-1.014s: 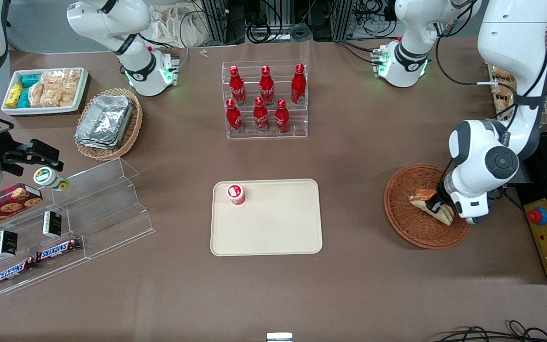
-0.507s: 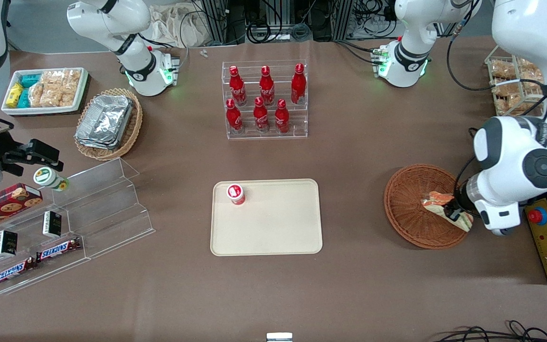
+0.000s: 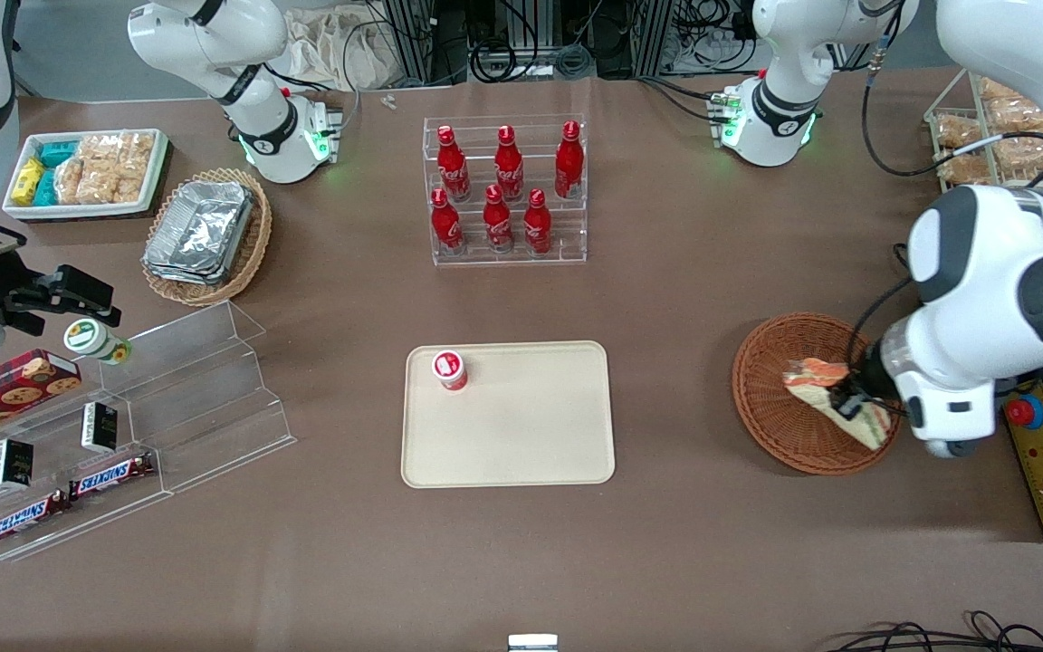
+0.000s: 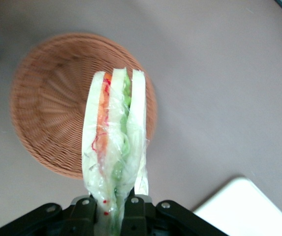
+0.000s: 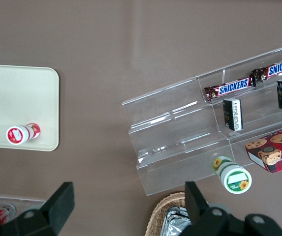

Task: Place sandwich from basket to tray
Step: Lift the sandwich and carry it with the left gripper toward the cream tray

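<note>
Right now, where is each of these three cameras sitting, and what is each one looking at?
Front view: high above the table, looking down on tray, basket and both arms.
Left wrist view: on the working arm, looking down past its gripper, shut on the sandwich, above the basket.
Right wrist view: on the parked arm, looking down on the clear shelf; its own fingers show.
Shared: all three show the tray.

Brown table, beige tray, round basket, bottle rack, gripper above basket.
</note>
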